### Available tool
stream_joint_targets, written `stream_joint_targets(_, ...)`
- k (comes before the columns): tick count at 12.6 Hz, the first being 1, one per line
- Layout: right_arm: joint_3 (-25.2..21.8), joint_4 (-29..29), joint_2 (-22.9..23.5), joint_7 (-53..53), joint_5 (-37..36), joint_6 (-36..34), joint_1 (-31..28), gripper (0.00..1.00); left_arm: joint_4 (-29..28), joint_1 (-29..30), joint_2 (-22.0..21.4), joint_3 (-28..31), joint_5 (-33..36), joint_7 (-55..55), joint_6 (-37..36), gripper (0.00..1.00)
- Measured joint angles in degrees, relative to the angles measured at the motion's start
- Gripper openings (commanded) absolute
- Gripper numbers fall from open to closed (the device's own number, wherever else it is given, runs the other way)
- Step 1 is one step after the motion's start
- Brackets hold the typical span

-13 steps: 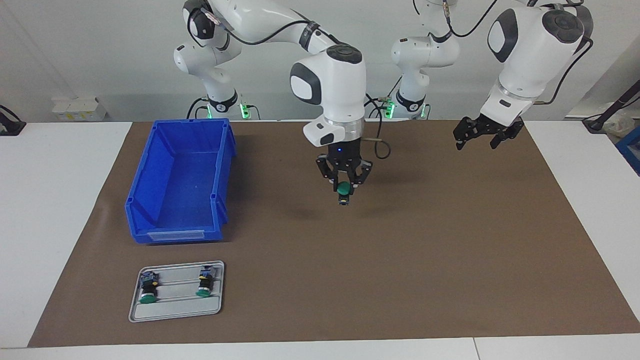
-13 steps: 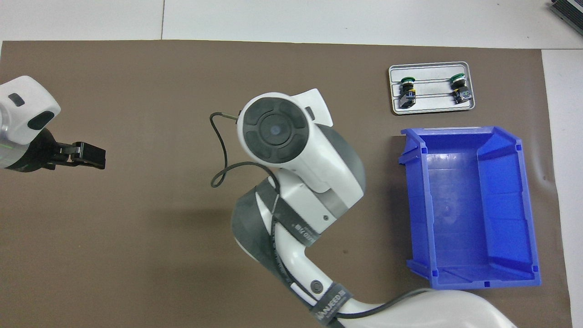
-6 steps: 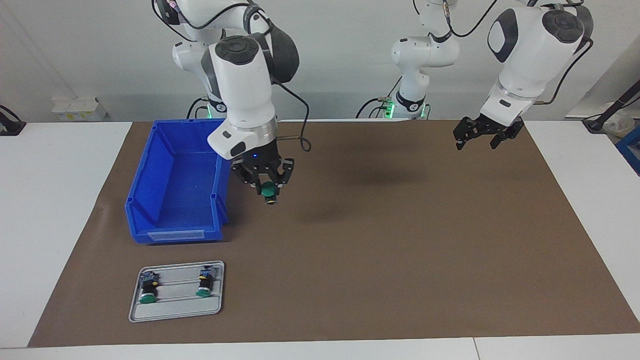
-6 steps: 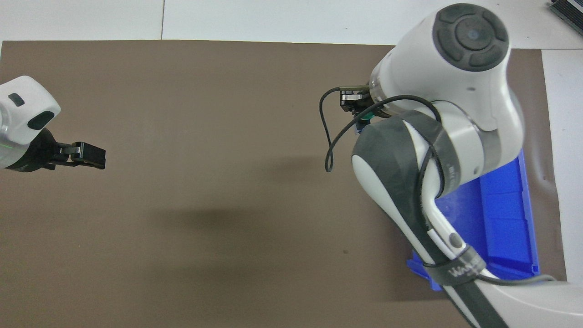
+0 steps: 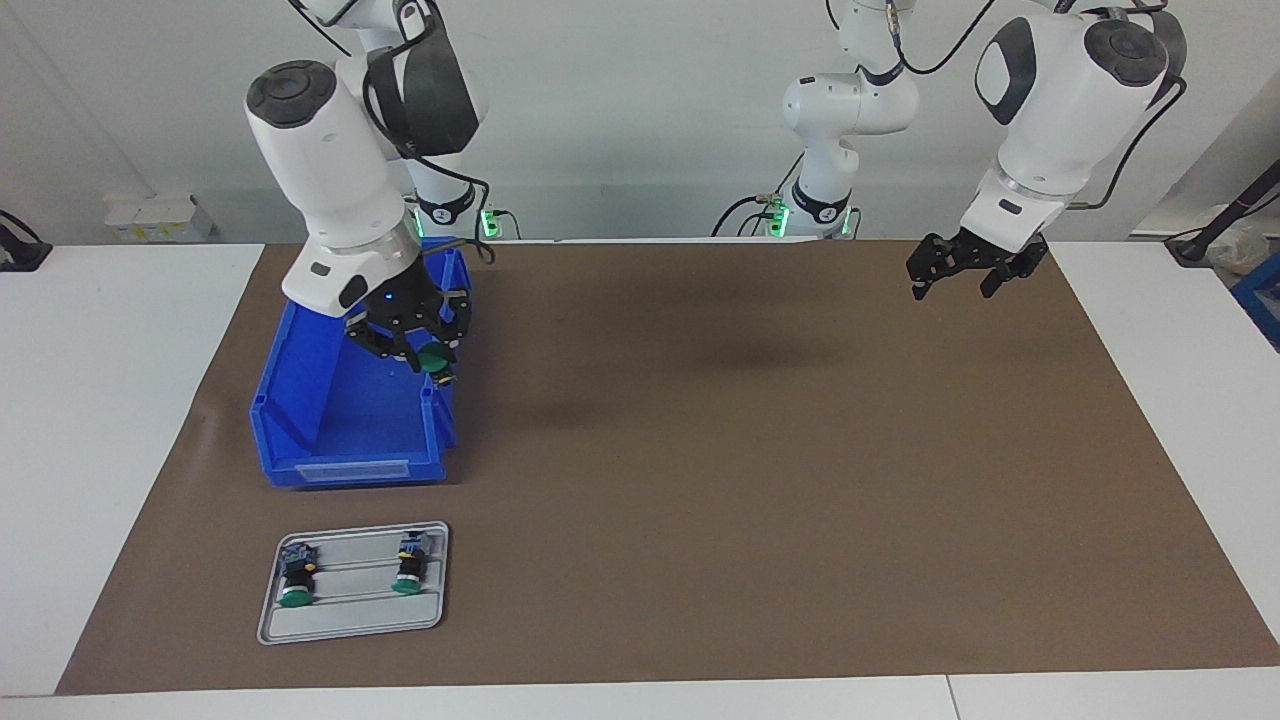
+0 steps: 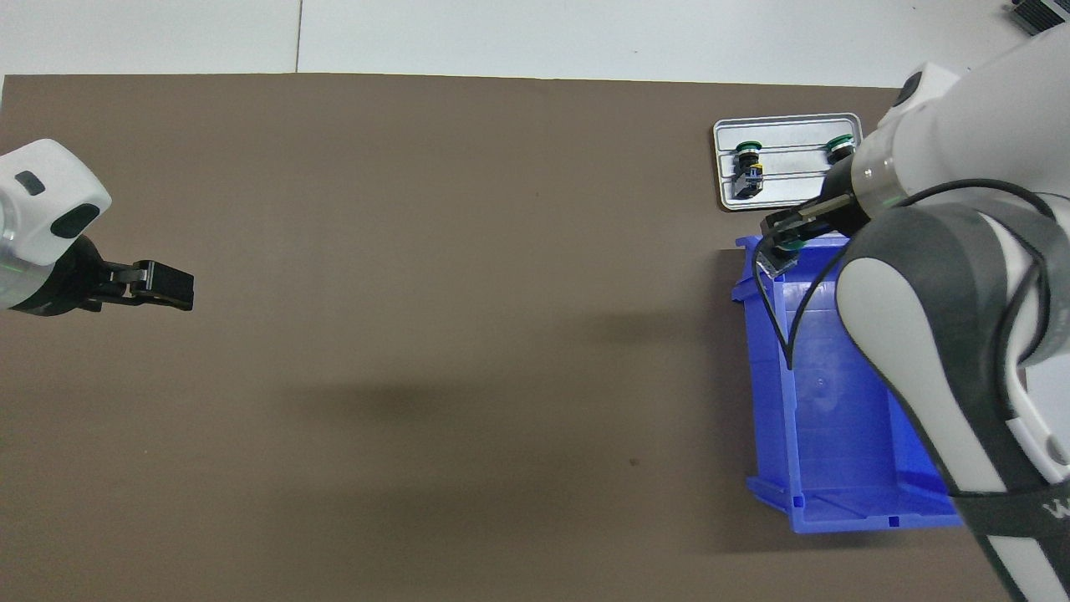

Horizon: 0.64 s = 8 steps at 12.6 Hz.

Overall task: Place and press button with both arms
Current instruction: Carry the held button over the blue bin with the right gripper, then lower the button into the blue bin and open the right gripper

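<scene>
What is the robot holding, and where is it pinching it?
The right gripper holds a green-capped button near its cap, over the blue bin. The left gripper holds nothing.

Green-capped button [image 5: 436, 360] held aloft.
Tilted, cap facing the camera, clamped in the right gripper [image 5: 430, 362] over the blue bin's [image 5: 330, 440] wall.

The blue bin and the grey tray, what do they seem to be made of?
The blue bin looks like moulded plastic: uniform colour, slight sheen, ribbed walls with a label slot. The grey tray may be metal or plastic: matte pale surface, rounded corners, raised rim and ridges. The look leaves it open.
</scene>
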Motion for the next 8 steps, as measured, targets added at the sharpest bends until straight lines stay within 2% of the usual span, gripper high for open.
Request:
stream_joint_targets(4, -0.02, -5.04, -2.07, -23.92, 1.77, 0.92, -6.88, 0.0, 0.0, 0.0, 0.0, 0.0, 0.0, 0.0, 0.0, 1.0)
stream_joint_targets(8, -0.05, -10.6, -2.11, -43.82, 5.13, 7.25, -11.86, 0.0, 0.0, 0.0, 0.0, 0.0, 0.0, 0.0, 0.0, 1.0)
